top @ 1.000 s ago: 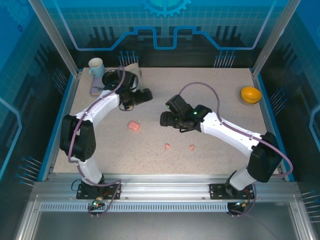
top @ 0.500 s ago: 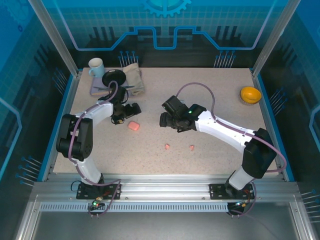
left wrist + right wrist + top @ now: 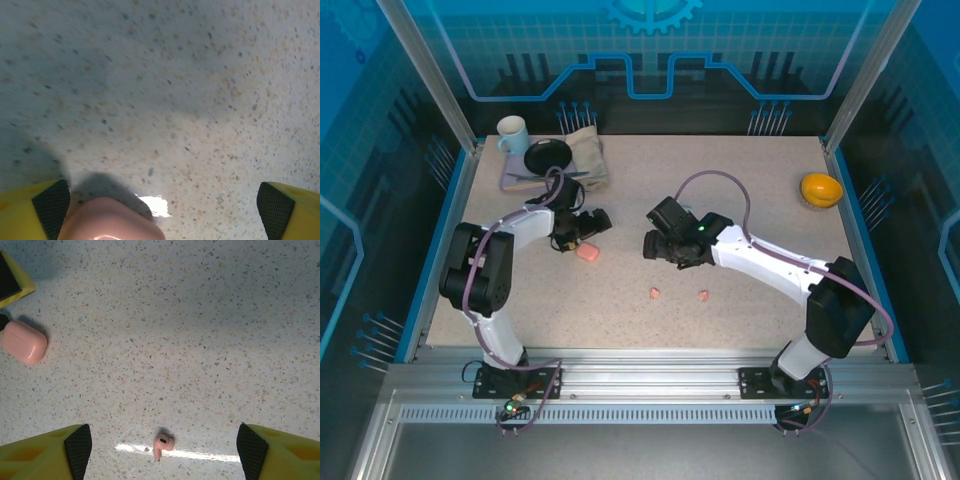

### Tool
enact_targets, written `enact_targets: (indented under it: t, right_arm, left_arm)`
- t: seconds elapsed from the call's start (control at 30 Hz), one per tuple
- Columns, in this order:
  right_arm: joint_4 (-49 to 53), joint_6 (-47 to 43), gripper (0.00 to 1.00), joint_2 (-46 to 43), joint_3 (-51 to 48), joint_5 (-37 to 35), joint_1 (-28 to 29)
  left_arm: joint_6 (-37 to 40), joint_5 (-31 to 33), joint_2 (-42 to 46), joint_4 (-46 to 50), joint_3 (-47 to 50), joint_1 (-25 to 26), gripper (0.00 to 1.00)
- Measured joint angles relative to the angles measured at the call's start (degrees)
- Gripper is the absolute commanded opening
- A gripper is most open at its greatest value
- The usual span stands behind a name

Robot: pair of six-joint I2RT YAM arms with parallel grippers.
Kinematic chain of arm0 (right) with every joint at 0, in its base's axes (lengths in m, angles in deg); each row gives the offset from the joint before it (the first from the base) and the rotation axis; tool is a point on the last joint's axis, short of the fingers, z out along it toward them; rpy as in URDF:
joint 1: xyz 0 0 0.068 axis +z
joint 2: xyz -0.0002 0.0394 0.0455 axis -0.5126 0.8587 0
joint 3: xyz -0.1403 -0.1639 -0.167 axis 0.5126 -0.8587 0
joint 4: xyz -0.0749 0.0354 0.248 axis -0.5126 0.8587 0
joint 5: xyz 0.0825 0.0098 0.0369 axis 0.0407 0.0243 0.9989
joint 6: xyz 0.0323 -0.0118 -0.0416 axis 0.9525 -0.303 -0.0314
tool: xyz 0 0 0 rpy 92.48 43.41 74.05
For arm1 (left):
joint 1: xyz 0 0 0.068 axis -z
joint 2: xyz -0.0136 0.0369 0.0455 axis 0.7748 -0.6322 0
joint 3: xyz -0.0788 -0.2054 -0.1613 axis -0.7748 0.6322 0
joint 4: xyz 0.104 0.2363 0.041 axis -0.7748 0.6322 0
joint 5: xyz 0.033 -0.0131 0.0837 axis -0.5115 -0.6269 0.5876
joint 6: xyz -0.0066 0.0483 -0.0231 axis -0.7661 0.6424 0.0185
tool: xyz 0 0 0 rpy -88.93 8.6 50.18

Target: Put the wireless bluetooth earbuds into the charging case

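Speckled table [image 3: 740, 180]: my left gripper [image 3: 162, 210], arm folded, gapes beside the pink case [image 3: 107, 222] (right gripper [image 3: 165, 451], arm outstretched, gapes over an earbud [image 3: 161, 444]).

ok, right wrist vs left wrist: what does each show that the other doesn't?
Right wrist: a pink earbud on the table between the right gripper's fingers, which are spread open, plus the left gripper's finger just above the case. Left wrist: both of the left gripper's fingers, wide apart, with the case low between them, nearer the one at frame left. Both: the pink case and the speckled table.
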Motion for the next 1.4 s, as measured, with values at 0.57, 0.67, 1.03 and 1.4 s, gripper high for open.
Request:
enact_targets:
  t: [0.57,0.67,1.03,1.4]
  right_arm:
    - [-1.0,1.3,0.79,-4.0,-4.3,0.0,-2.3]
    - [-0.4,2.4,0.79,-3.9,-4.3,0.0,-2.3]
    - [10.4,9.5,0.82,17.8,19.7,-1.7,4.3]
    - [24.9,17.1,0.81,42.4,48.4,-4.3,10.0]
  left_arm:
    - [-12.3,4.3,7.6,-0.7,5.7,13.7,0.99]
    - [-13.7,8.0,12.0,1.4,6.0,13.6,0.99]
    - [-12.5,18.5,29.7,6.9,4.4,3.6,0.99]
    - [-10.6,15.2,30.4,9.1,4.7,-8.6,0.99]
